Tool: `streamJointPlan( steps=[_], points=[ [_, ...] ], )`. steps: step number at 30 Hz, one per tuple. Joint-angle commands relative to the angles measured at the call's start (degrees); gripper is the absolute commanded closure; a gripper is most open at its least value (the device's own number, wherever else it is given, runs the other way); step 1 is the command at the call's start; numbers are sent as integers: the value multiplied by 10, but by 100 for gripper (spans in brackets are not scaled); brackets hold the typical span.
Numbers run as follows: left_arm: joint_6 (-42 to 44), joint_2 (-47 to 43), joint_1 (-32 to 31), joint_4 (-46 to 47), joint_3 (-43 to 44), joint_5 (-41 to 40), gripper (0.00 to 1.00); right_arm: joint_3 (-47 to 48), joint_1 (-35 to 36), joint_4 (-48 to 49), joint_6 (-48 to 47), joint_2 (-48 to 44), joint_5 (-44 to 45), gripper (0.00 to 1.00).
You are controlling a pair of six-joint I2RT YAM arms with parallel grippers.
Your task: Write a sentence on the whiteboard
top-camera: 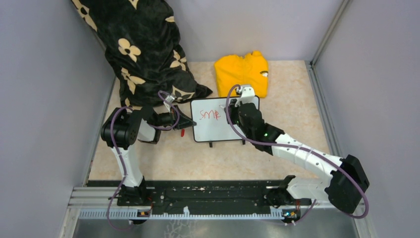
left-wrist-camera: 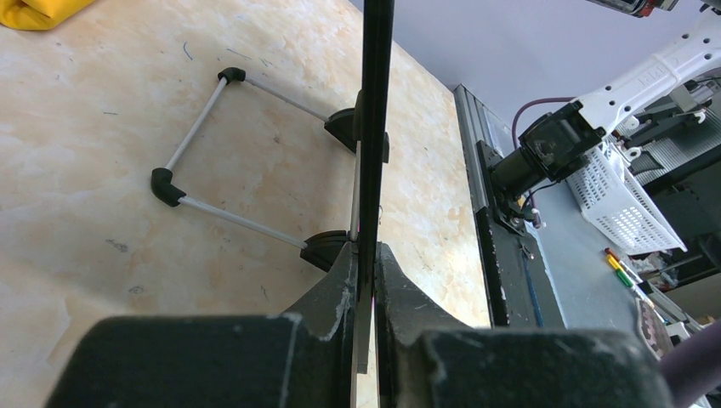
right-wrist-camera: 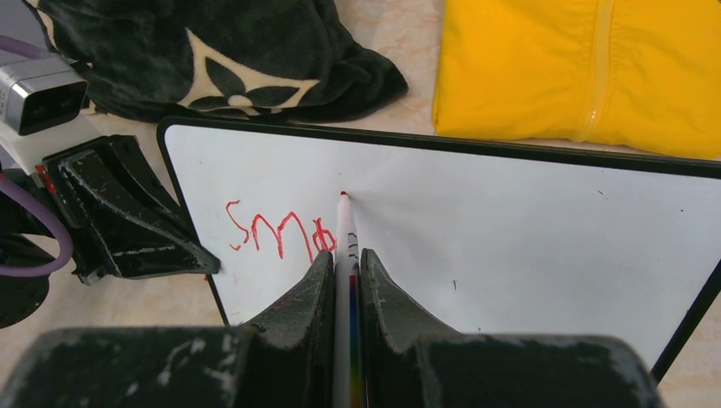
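Whiteboard sits propped on its wire stand near the middle of the table, just in front of a yellow garment and a black flowered blanket. Left claw pinches the board's left edge. Right claw pinches a marker, whose tip is against the board just right of red letters reading roughly "sm".

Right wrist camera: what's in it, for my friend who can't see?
The right gripper pinches a marker, its red tip at the whiteboard beside red letters. The left gripper clamps the board's edge; a yellow garment and black blanket lie behind.
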Motion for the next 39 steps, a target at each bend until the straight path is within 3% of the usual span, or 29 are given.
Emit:
streamJointPlan(
  steps=[1,39],
  points=[
    [6,-8,-7,87,4,11,100,25,-6,21,4,2,5,100],
    [6,-9,-7,85,4,11,100,-68,-6,-35,25,-76,-20,100]
  ],
)
